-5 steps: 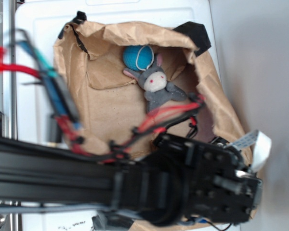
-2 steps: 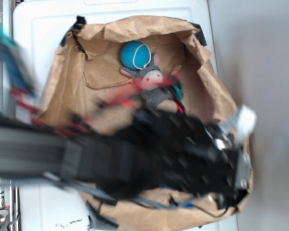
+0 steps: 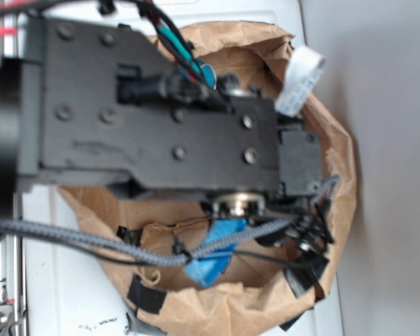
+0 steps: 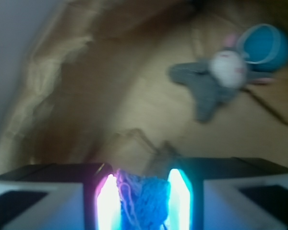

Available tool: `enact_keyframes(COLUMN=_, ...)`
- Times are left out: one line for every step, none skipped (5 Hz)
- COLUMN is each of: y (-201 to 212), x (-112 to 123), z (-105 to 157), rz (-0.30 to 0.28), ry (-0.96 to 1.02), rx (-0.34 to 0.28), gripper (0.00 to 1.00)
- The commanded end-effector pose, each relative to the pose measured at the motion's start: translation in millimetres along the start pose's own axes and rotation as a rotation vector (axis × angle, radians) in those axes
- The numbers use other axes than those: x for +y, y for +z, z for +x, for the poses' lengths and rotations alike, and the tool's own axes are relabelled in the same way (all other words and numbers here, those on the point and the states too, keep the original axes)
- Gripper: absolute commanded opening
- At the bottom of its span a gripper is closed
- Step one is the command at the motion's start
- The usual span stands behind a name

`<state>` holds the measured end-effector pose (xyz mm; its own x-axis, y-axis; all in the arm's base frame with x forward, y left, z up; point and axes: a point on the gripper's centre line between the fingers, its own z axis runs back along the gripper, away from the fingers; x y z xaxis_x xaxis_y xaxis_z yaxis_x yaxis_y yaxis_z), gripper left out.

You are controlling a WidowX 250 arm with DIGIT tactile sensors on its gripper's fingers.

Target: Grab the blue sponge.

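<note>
The blue sponge [image 4: 146, 201] is squeezed between my two glowing fingers in the wrist view, held above the brown paper floor. In the exterior view it shows as a bright blue patch [image 3: 213, 252] hanging under the arm. My gripper [image 4: 144, 199] is shut on it. In the exterior view the black arm covers most of the bag and hides the fingers.
A brown paper bag [image 3: 322, 147] with raised crumpled walls surrounds everything. A grey stuffed donkey [image 4: 213, 81] and a teal ball with a white loop [image 4: 264, 45] lie at the back of the bag floor. A white surface [image 3: 63, 280] lies under the bag.
The arm has swung up across the bag and now covers the donkey and ball in the exterior view. The blue sponge has come into sight under the arm.
</note>
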<state>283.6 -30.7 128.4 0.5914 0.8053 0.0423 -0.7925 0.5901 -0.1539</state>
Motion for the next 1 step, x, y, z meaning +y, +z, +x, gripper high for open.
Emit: enact_keyframes(y=36.3, x=9.5, z=16.4, rz=0.04, ry=-0.052, rx=-0.146, gripper=0.0)
